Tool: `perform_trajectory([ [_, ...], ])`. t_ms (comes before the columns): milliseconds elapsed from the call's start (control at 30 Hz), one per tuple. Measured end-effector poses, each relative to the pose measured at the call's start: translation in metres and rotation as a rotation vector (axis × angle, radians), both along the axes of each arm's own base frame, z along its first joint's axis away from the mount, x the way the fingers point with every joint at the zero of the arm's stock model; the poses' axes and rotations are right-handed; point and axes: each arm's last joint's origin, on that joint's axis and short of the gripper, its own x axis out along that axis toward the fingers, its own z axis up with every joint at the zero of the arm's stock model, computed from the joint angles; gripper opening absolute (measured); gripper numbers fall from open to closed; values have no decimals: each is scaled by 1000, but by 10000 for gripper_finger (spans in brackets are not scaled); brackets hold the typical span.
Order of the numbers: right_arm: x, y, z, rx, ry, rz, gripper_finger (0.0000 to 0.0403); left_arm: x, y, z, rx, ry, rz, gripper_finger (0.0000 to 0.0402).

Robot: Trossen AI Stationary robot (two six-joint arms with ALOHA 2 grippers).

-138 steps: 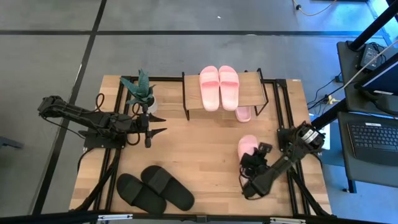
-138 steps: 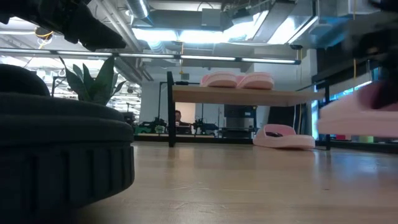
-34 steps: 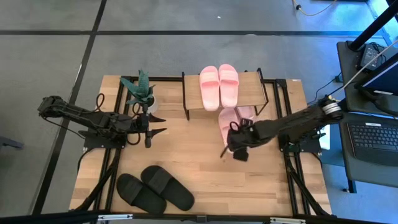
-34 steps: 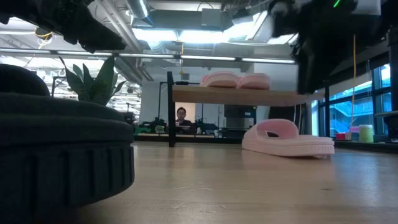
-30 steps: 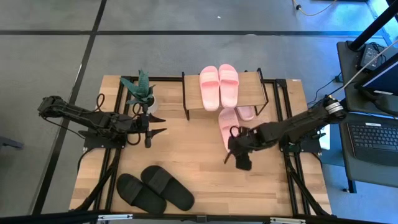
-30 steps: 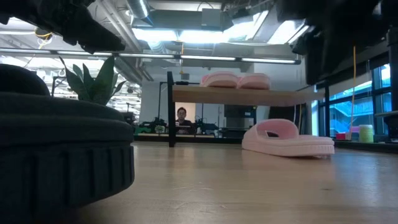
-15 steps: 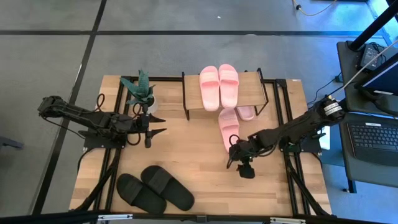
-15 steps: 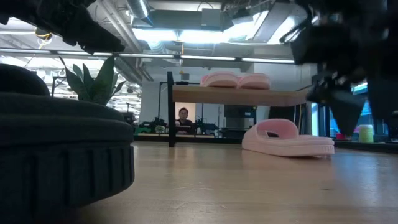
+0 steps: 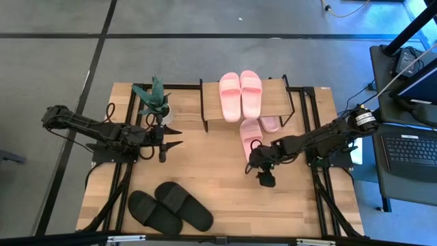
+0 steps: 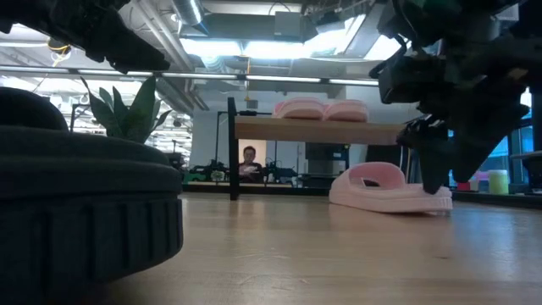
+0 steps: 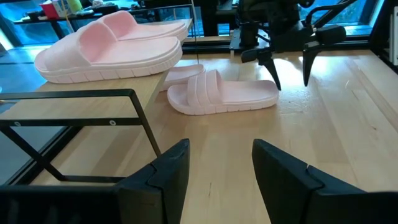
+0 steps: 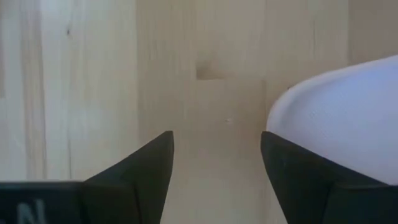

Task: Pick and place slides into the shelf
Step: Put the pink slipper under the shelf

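Foam pink slide (image 9: 250, 139), ribbed strap and rounded heel, lies flat on the pale wood-grain table (image 9: 205, 171). Right pincer (image 9: 257, 166) hangs released just beside its heel, holding nothing. Left pincer (image 9: 176, 136) waits spread by the plant (image 9: 154, 99).

You're looking at two arms built of matte black, boxy links with thin black cables along them. The left gripper (image 11: 216, 168) ends in two broad, flat-faced black fingers (image 11: 163, 177) with bevelled edges. The right gripper (image 9: 259, 172) has slim black fingers (image 11: 272, 67) tapering to points, and its arm carries a round silver-ringed joint near the base.
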Motion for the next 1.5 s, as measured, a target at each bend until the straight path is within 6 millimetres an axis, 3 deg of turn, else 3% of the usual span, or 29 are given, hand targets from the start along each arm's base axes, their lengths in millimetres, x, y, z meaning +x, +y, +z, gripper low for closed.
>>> perform_trajectory([
  [433,2,1,-2,83,19,7,242,0,0,0,0,0,0,166],
  [733,8,-5,-21,-38,61,-31,242,0,0,0,1,2,0,166],
  [1200,15,-41,-23,-262,16,-202,242,0,0,0,1,2,0,166],
  [1500,18,-70,-22,-309,-5,-274,242,0,0,0,1,2,0,166],
])
